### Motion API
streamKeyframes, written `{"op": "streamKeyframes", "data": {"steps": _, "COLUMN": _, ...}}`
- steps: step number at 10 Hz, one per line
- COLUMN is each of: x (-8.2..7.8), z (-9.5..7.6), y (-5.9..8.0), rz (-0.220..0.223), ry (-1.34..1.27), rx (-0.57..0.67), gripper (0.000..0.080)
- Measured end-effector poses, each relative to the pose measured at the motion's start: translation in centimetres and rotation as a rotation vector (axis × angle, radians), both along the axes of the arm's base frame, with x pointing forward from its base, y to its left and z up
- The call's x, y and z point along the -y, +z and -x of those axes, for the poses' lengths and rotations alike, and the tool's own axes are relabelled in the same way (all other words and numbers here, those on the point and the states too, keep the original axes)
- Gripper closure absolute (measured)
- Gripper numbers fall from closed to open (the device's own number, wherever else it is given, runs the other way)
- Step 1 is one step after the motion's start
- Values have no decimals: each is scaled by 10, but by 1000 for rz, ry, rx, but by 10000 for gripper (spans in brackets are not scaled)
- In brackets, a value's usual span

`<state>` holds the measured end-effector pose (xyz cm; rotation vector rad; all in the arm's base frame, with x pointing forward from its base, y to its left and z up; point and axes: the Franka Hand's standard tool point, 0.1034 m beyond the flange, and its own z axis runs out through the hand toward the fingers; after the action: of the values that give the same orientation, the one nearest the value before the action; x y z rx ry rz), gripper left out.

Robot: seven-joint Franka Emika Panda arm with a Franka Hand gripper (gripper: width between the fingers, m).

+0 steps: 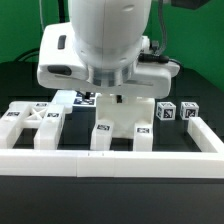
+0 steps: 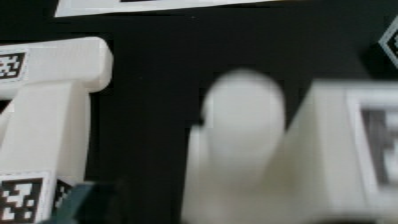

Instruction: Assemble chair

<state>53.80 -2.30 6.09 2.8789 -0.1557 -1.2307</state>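
Hiding mid chair pts (image 1: 103, 135), arm (image 1: 105, 40) hangs w/ rail (image 1: 110, 162) in front.

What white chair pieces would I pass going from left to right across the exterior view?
notched matte white plastic piece → blocky white plastic leg with a tag → white plastic piece with two tagged legs → first small white tagged cube → second small white tagged cube

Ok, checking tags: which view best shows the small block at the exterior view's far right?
The exterior view: the small block stands unobstructed, tag toward the camera, though too small to read. The wrist view shows close white parts, some of them blurred; whether it is among them I cannot tell.
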Motion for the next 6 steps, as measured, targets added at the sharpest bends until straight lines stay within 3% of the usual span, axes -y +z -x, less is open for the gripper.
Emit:
{"op": "streamKeyframes", "data": {"steps": 1, "x": 2, "z": 1, "y": -1, "rz": 4, "ry": -6, "rx": -3, "gripper": 244}}
{"op": "streamKeyframes", "data": {"steps": 2, "x": 3, "z": 1, "y": -3, "rz": 5, "ry": -8, "rx": -5, "gripper": 169}}
{"op": "streamKeyframes", "data": {"steps": 6, "x": 14, "z": 1, "y": -2, "rz": 3, "ry": -27, "rx": -4, "gripper": 151}}
